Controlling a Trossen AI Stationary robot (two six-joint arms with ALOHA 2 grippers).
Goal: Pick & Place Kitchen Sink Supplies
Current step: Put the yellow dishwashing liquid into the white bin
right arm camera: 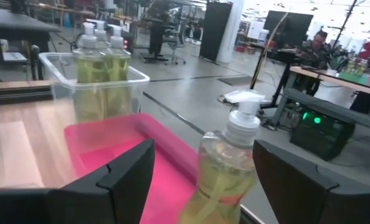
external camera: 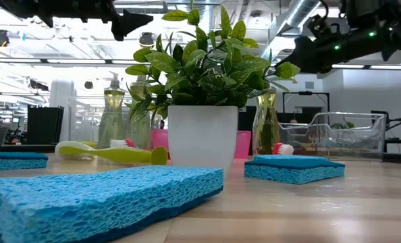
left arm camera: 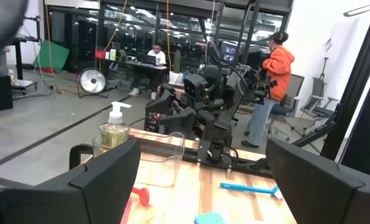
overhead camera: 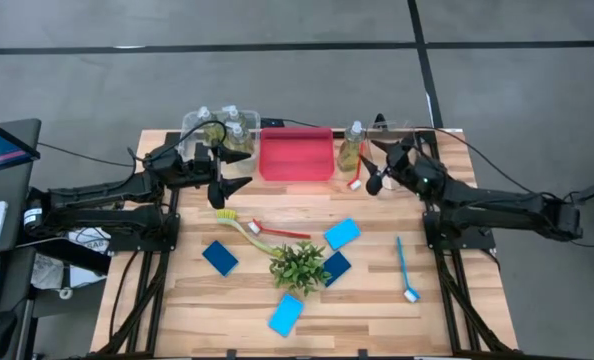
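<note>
From my remote station, I have the right gripper [right arm camera: 200,177] hanging with its fingers spread wide and empty at the back of the table, the lone soap bottle [overhead camera: 351,147] standing upright straight ahead of it, just beyond the fingertips and framed in the gap between them. That bottle sits just beside the right edge of the red bin [overhead camera: 297,153], its long axis vertical and its pump head up, so in my judgement a short advance and descent would put both fingers around its body; the right arm is plainly the nearer one. Three more bottles [overhead camera: 225,128] already stand together in the clear bin [overhead camera: 193,122] at back left, beside the left gripper [overhead camera: 239,187], which hovers with its fingers likewise parted and holding nothing. Nearer the front, the sponges [overhead camera: 341,234], the yellow brush [overhead camera: 239,226], the red brush [overhead camera: 282,231] and the blue brush [overhead camera: 405,268] lie flat on the table [overhead camera: 177,320] around the potted plant [overhead camera: 299,266], well apart from either gripper.
</note>
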